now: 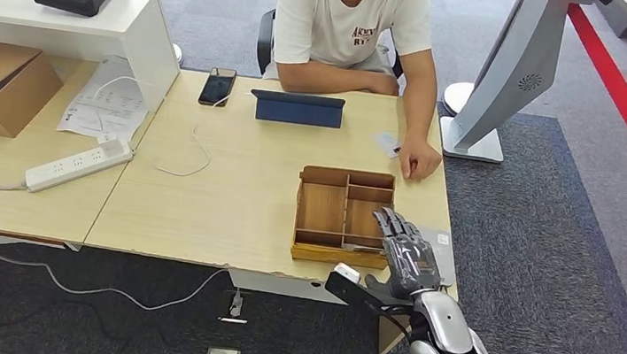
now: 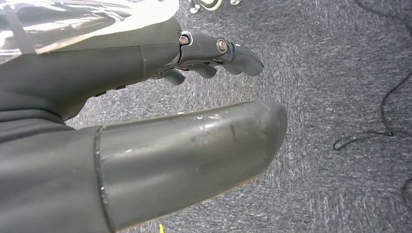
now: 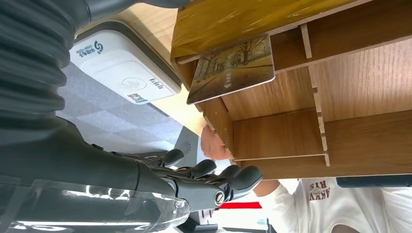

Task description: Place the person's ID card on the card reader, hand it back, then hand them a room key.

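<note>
Grey carpet [image 1: 550, 257] runs round a pale wooden bench [image 1: 229, 185], with a person [image 1: 346, 20] seated at its 12 o'clock side. My right hand [image 1: 404, 251] hangs over the 4 o'clock corner of the wooden tray [image 1: 324, 209]; its fingers [image 3: 204, 169] are stretched out, a little apart, and hold nothing. My left hand [image 2: 145, 141] is down over the carpet, fingers loosely spread and likewise empty.

A small white card [image 1: 388, 144], which I take for the ID card, lies on the bench at 1 o'clock from the tray, just beside the person's hand [image 1: 418, 162]. The card reader [image 3: 121, 65] sits against the tray's 3 o'clock side.

From where my hand hangs, I judge the step to be lifting the room key [image 3: 231, 68], the card printed with trees, out of the tray compartment nearest the reader. It looks propped on a divider rather than flat, which helps: I should bring the fingers down on the raised edge, slip the thumb beneath, and pinch across the short width, keeping my knuckles off the thin partitions.

Its long axis runs along the tray's front wall, 9 to 3 o'clock, one short end toward the reader, printed face up.
</note>
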Controlling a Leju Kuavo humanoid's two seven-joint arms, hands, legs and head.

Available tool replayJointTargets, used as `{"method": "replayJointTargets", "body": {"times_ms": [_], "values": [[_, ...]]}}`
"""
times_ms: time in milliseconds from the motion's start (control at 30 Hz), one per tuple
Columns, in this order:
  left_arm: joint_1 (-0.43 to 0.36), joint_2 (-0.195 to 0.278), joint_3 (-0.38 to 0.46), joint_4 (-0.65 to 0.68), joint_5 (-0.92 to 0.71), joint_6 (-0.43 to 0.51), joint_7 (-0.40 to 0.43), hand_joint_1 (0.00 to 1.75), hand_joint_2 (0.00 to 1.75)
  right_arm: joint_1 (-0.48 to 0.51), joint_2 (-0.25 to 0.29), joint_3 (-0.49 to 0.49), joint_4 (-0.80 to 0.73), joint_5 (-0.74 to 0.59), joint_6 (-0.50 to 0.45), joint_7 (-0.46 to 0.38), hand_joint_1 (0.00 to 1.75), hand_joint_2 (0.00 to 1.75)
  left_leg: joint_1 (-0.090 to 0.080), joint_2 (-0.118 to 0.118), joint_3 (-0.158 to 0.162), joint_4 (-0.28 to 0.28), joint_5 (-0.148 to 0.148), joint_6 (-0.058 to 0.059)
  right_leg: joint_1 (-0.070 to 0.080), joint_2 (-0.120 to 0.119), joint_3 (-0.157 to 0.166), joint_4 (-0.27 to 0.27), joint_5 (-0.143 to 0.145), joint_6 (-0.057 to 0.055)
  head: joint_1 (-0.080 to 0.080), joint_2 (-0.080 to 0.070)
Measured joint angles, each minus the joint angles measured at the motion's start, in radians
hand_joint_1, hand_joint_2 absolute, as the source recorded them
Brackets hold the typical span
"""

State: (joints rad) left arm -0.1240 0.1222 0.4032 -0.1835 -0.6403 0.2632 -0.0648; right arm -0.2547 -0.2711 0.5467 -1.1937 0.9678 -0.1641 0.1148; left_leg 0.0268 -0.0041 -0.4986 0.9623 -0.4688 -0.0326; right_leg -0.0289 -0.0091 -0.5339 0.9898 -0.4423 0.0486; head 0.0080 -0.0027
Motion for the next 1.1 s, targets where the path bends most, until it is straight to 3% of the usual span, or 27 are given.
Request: {"method": "replayJointTargets", "body": {"times_ms": [567, 1100], "values": [[-0.001, 0.000, 0.000, 0.000, 0.000, 0.001, 0.001, 0.00, 0.00, -0.053, 0.026, 0.012, 0.078, -0.006, -0.056, -0.074, 0.00, 1.75, 0.000, 0.000, 0.000, 0.000, 0.000, 0.000, 0.000, 0.000, 0.000, 0.000, 0.000, 0.000, 0.000, 0.000], [0.000, -0.001, 0.001, 0.000, -0.001, 0.002, -0.002, 0.00, 0.00, -0.080, 0.039, 0.015, 0.162, -0.017, -0.063, -0.078, 0.00, 1.75, 0.000, 0.000, 0.000, 0.000, 0.000, 0.000, 0.000, 0.000, 0.000, 0.000, 0.000, 0.000, 0.000, 0.000]]}}
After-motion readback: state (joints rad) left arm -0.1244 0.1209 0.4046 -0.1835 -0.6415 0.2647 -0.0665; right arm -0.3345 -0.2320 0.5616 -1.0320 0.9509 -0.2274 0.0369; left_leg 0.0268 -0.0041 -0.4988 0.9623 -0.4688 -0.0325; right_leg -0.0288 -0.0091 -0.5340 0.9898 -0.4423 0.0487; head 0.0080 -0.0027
